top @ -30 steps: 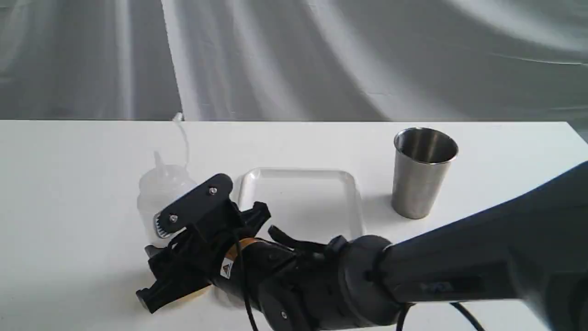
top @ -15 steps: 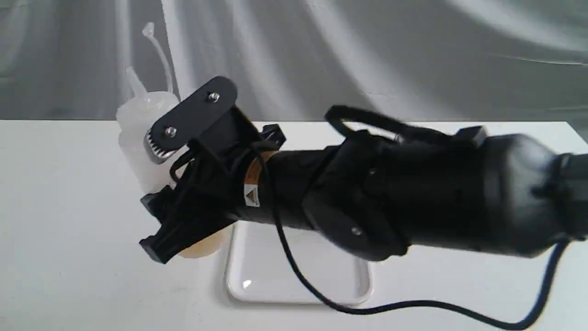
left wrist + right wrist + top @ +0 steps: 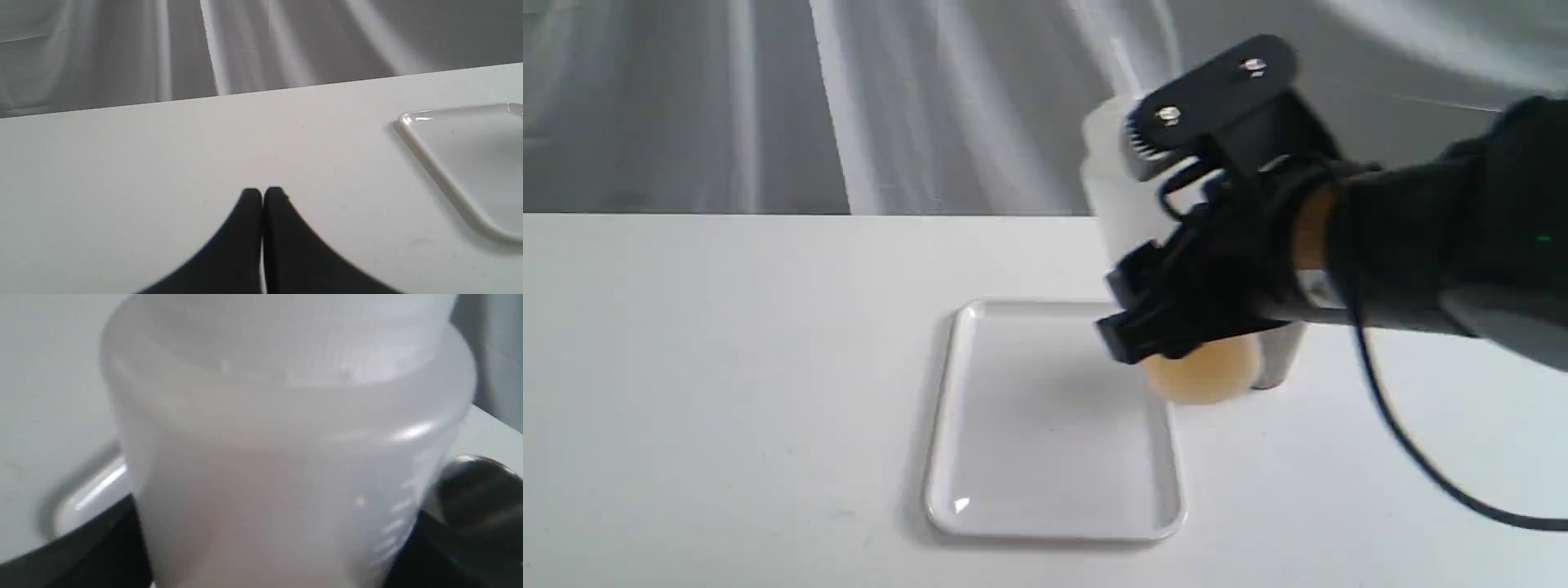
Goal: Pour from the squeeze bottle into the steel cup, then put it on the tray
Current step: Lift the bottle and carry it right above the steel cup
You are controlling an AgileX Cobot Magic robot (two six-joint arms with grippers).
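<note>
My right gripper (image 3: 1129, 237) is shut on the squeeze bottle (image 3: 1107, 192) and holds it upright in the air over the tray's far right corner. Amber liquid shows in the squeeze bottle's bottom. The steel cup (image 3: 1279, 359) stands just behind it, almost wholly hidden by gripper and bottle. The white tray (image 3: 1029, 425) lies mid-table with nothing on it. In the right wrist view the squeeze bottle (image 3: 278, 457) fills the picture, with the steel cup (image 3: 474, 490) beyond it and the tray (image 3: 94, 490) rim to one side. My left gripper (image 3: 261, 194) is shut over bare table beside the tray (image 3: 433, 163).
The white table (image 3: 686, 367) ends at a straight far edge in front of a draped grey cloth backdrop (image 3: 931, 106). My right arm's black cable (image 3: 1413, 457) hangs down over the table's right side.
My right gripper has lifted the squeeze bottle from the table left of the tray and carried it up and to the right, to just in front of the steel cup.
</note>
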